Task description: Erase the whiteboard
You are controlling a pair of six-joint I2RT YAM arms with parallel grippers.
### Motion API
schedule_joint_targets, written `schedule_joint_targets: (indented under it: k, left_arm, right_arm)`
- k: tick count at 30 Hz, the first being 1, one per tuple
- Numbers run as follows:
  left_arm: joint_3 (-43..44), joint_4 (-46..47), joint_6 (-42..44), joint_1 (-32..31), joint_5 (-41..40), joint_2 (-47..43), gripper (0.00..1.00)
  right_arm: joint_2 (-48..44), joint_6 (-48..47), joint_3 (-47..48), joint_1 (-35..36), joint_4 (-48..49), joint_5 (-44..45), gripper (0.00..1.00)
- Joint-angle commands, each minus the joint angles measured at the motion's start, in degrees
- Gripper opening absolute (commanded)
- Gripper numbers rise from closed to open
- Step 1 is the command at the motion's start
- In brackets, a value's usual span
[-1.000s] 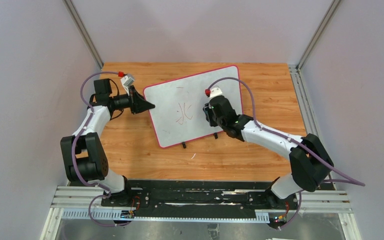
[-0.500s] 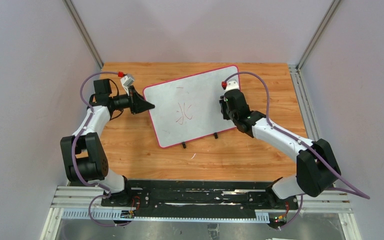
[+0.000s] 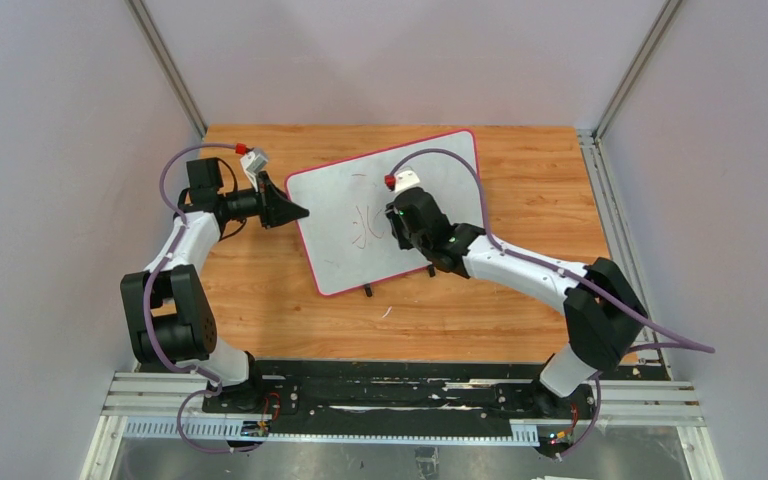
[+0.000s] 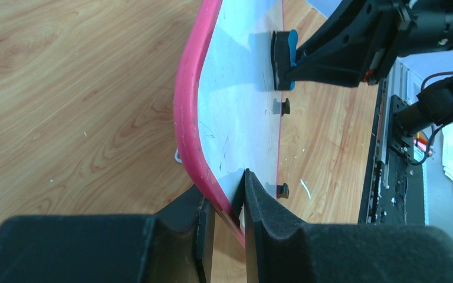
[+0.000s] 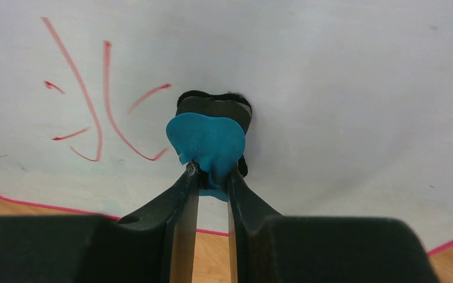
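Wooden desk (image 3: 520,170) carries the whiteboard (image 3: 340,190) at its middle, with the left tool (image 4: 227,194) clamped on the whiteboard's pink left rim, red marks (image 5: 107,88) at its centre, and just right of them the right tool (image 5: 212,172) pinching a blue eraser (image 5: 206,141) against its surface.

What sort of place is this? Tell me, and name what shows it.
Most likely a robot lab test cell: two arms bolted to a base rail at the edge of a wooden table, plain walls and metal posts boxing it in, and an eraser held against a whiteboard.
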Motion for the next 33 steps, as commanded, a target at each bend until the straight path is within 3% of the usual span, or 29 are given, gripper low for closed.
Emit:
schedule_joint_targets:
  k: [1, 8, 17, 33]
  left_arm:
    - [-0.45, -0.46, 6.25, 0.03, -7.81, -0.34, 0.0]
    - [-0.71, -0.43, 6.29, 0.0, -7.66, -0.37, 0.0]
    - [-0.61, -0.53, 6.28, 0.01, -7.4, -0.63, 0.0]
    - [-0.58, -1.22, 6.74, 0.03, -7.31, -1.33, 0.0]
  right_arm:
    - [5.68, 1.77, 6.79, 4.96, 1.69, -1.0, 0.01]
    - [12.56, 0.16, 15.68, 9.84, -0.19, -0.91, 0.01]
    - [11.97, -2.36, 15.22, 9.79, 1.48, 2.1, 0.01]
    - [0.85, -5.27, 7.67, -4.55, -1.24, 6.25, 0.01]
